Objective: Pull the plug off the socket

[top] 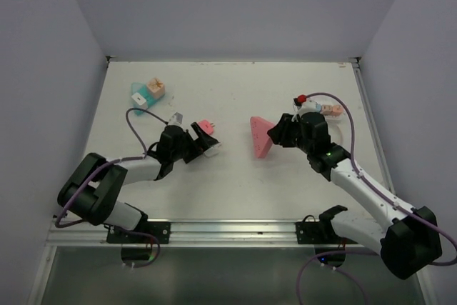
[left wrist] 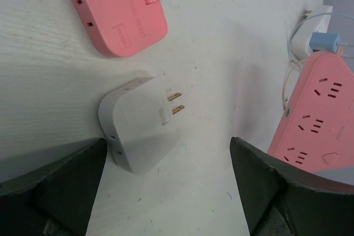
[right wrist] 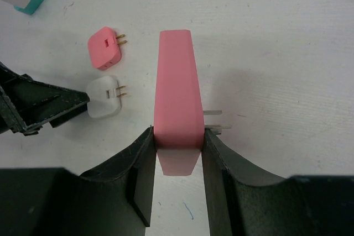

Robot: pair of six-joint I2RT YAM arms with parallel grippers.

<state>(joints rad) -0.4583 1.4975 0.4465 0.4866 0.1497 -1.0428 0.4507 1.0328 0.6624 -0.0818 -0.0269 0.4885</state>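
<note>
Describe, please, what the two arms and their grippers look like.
The left arm and right arm have white links between black joints. A purple cable loops along each. The left gripper and right gripper are black, with flat, tapering fingers.

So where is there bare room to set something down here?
Free: the far middle of the table, between the boxes and the cabled adapters; also the near middle, in front of the pink power strip. Crowded: white plug and pink plug by the left gripper.
</note>
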